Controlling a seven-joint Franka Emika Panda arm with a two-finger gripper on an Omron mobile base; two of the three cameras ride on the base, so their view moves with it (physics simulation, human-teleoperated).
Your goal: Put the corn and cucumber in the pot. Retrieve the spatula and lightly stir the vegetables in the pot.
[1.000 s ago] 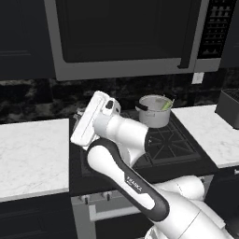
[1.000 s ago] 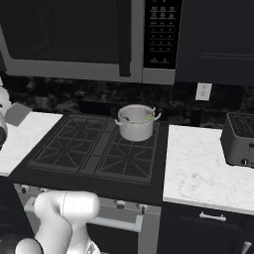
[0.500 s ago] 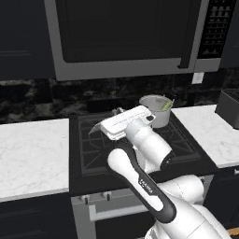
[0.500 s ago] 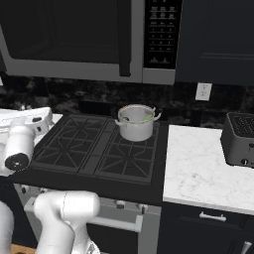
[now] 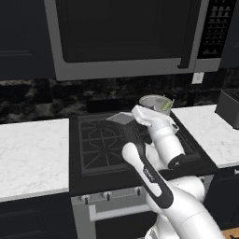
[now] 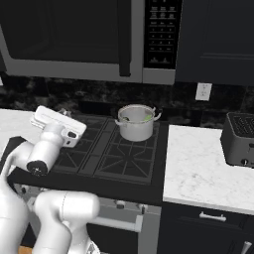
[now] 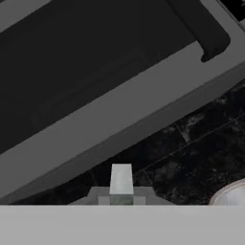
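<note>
At the far left lies a white marbled counter (image 5: 32, 154), bare on top, butting against the black stove (image 5: 100, 140) with its dark grates. Above both hangs the microwave (image 5: 121, 37), and behind them runs a black speckled backsplash (image 5: 42, 100).

Over the stove, the white arm bends up and forward, and its pincer (image 5: 132, 116) hangs above the rear grates, pointing back toward the backsplash. The pincer is pressed together on the spatula (image 5: 121, 118). The flat light grey blade sticks out past the fingertips, clear of the stove and touching nothing else. In the hand view a narrow pale piece of the spatula's handle rises straight up from the pincer (image 7: 121, 199), set against the microwave's underside and the backsplash. The rest of the handle is hidden in the grip.

Just to the right of the hand, the pot (image 6: 136, 124) stands upright on the stove's rear right burner. From the hand camera, a bit of its pale rim (image 7: 230, 196) shows at the lower right. The corn (image 6: 148, 117) lies inside the pot, a yellow-green bit against the right inner wall. Something darker sits at the left inner wall, probably the cucumber (image 6: 126, 119), but it is too small to tell for sure.

Right of the stove comes a second white counter (image 6: 198, 168). A wall outlet (image 6: 203, 91) sits above it, and a dark toaster (image 6: 240, 139) stands at its far end.
</note>
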